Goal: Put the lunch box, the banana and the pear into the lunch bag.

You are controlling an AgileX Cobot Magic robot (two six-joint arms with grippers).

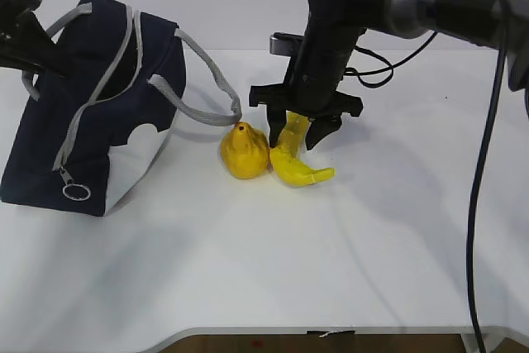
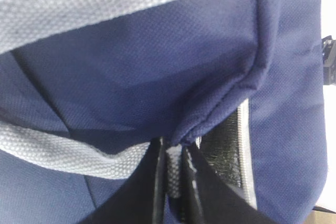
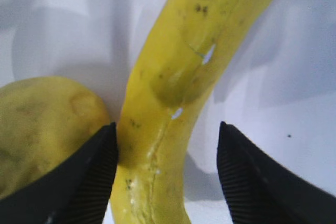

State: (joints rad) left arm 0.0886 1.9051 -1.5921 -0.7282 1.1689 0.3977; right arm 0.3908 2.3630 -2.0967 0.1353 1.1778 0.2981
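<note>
**A:** Where do we stand with the packing?

**B:** Neither fruit is in yet. The curved bright yellow banana (image 1: 296, 163) and the squat yellow-orange pear (image 1: 243, 151) both lie on the white worktop (image 1: 347, 245) at the centre of the exterior view, touching or nearly so, just right of the boxy navy-blue fabric lunch bag with the white lower panel (image 1: 91, 113), which fills the left of that frame.

**A:** And the lunch box with the green lid?

**B:** We cannot see it anywhere on the worktop. It may already be inside the bag, but the bag's inside is hidden from us apart from a sliver of silvery lining in the left wrist view, so we cannot say.

**A:** What are our pincers doing?

**B:** The right pincer (image 1: 297, 131) hangs directly over the banana with its jaws standing wide on either side of the fruit. In the right wrist view the left fingertip (image 3: 89, 177) sits between pear and banana, against the banana's flank, while the other is clear of it. No grip is made yet. The left pincer (image 2: 173, 182), at the upper left of the exterior view, is clamped narrow on the bag's fabric edge beside a grey webbing handle (image 2: 63, 150), which we judge holds the mouth open.

**A:** So what remains?

**B:** Banana and pear still to go in, and the box unconfirmed.
</note>
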